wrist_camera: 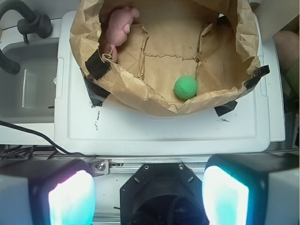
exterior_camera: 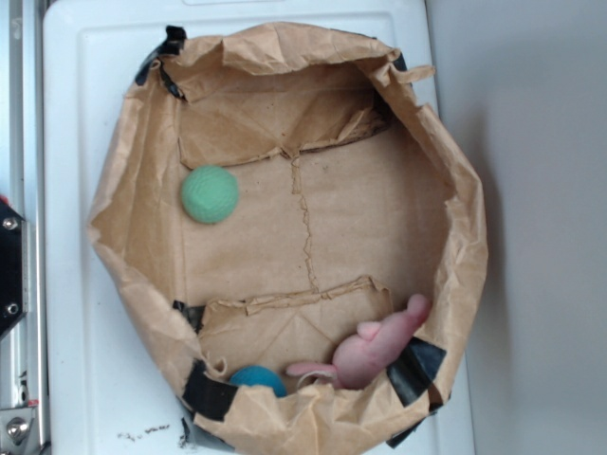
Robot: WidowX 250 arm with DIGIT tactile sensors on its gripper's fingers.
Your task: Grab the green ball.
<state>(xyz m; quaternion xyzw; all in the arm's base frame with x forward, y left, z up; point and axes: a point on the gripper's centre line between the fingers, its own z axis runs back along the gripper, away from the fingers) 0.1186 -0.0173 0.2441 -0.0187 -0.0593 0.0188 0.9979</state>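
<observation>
A crumpled brown paper bag (exterior_camera: 285, 237), rolled open and patched with black tape (exterior_camera: 211, 391), sits on a white tray (exterior_camera: 71, 284). Seen from above, the green ball (exterior_camera: 210, 194) rests on the bag's floor at the left side, close to the wall, well apart from everything else. At the near edge, a teal ball (exterior_camera: 258, 379) is half hidden behind the folded rim, just beside a pink plush toy (exterior_camera: 375, 349). In the wrist view the gripper (wrist_camera: 147, 194) hangs outside the bag, its two fingers (wrist_camera: 70, 199) spread wide apart, blurred and cut off by the frame. The teal ball is hidden there.
</observation>
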